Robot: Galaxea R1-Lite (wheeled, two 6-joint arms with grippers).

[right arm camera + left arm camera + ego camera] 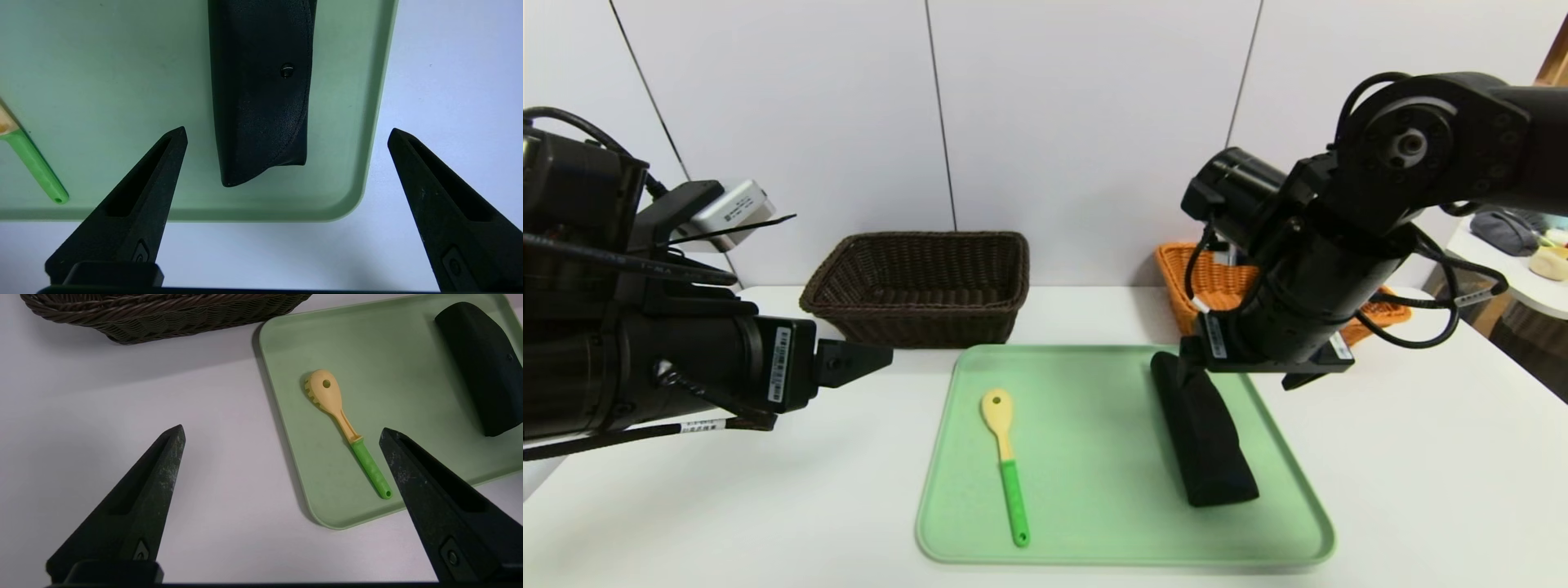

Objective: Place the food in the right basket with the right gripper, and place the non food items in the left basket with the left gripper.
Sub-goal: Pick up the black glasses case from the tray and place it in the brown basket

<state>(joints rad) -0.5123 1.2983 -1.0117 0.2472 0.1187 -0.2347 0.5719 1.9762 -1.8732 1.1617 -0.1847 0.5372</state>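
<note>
Both grippers, left (282,433) and right (288,132), gape empty; spoon (1005,457), nine o'clock on tray (1094,539), looks light, stiff, slippery: pinch the green handle.

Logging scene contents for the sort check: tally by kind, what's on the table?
Baskets: 2, a brown basket and an orange basket partly hidden behind the right arm
Trays: 1, the green tray
Utensils: 1, the yellow-and-green spoon on the tray
Cases: 1, the black case on the tray
Food: 0 visible
Total: 5

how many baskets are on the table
2: a dark brown basket behind the green tray's left corner, and an orange basket behind its right side, mostly hidden by the right arm.
</note>
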